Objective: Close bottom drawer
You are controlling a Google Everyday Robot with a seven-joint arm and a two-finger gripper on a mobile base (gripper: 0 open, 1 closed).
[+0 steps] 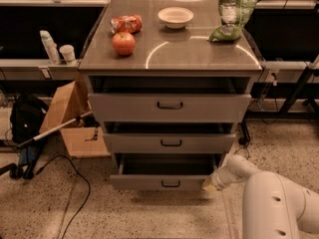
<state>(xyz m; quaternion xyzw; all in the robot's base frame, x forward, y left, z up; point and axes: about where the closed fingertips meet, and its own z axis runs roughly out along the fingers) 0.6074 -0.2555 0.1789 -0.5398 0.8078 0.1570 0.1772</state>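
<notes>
Bottom grey metal drawer [139, 182] w/ black loop handle [170, 183] sat partly pulled out, lowest in grey cabinet [169, 59]. Pale gripper [210, 184] against drawer's front right corner; open or shut: can't tell.

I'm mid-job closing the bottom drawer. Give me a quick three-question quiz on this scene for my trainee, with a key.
1. True or false: the bottom drawer is fully shut.
2. Where is the gripper relative to that drawer? A) at the left end of its front B) at the right end of its front C) down inside its tray
3. Which round red fruit sits on the cabinet top, just in front of the red can?
Key: 1 false, it stands partly open. 2 B. 3 the apple.
</notes>
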